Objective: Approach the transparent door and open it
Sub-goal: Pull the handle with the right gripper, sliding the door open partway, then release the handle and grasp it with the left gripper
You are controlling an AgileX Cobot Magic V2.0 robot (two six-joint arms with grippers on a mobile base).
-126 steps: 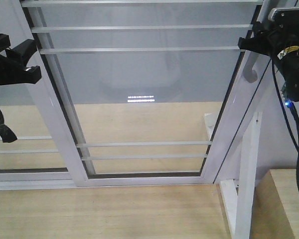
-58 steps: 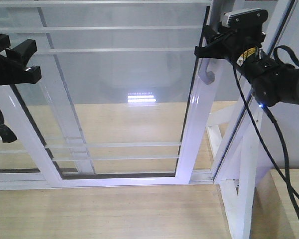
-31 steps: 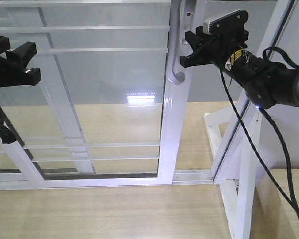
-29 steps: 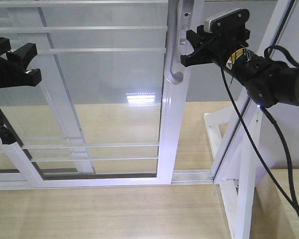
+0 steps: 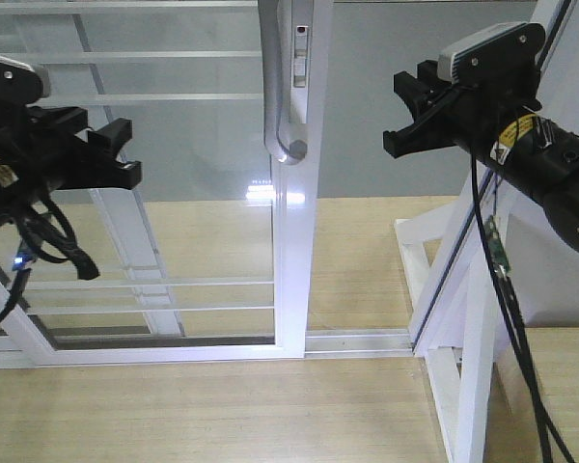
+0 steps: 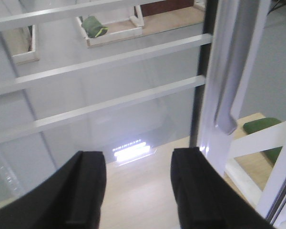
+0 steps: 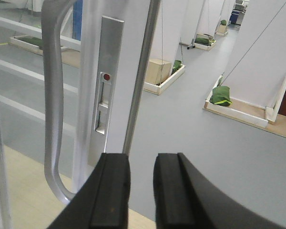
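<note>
The transparent door [image 5: 193, 174] is slid left, leaving a gap on its right. Its white edge stile [image 5: 291, 222] carries the curved grey pull handle [image 5: 273, 87]. My right gripper [image 5: 398, 116] hangs in the gap, right of the stile and apart from it, with its jaws a little apart and empty. In the right wrist view the gripper [image 7: 142, 191] has the handle [image 7: 51, 95] and lock plate [image 7: 107, 76] ahead to its left. My left gripper [image 5: 127, 152] is open and empty in front of the glass. In the left wrist view the gripper [image 6: 138, 191] has the handle [image 6: 233, 86] at upper right.
A fixed white-framed glass panel [image 5: 116, 231] without a handle stands behind the door at the left. The floor track [image 5: 357, 340] runs to the right jamb [image 5: 454, 251]. A white slanted support post [image 5: 473, 318] stands at right. Green bags [image 7: 220, 95] and a box [image 7: 158, 69] lie beyond.
The door has slid left, widening the gap on its right. My right gripper, near the handle before, now stands apart to its right. My left gripper has moved right, in front of the glass.
</note>
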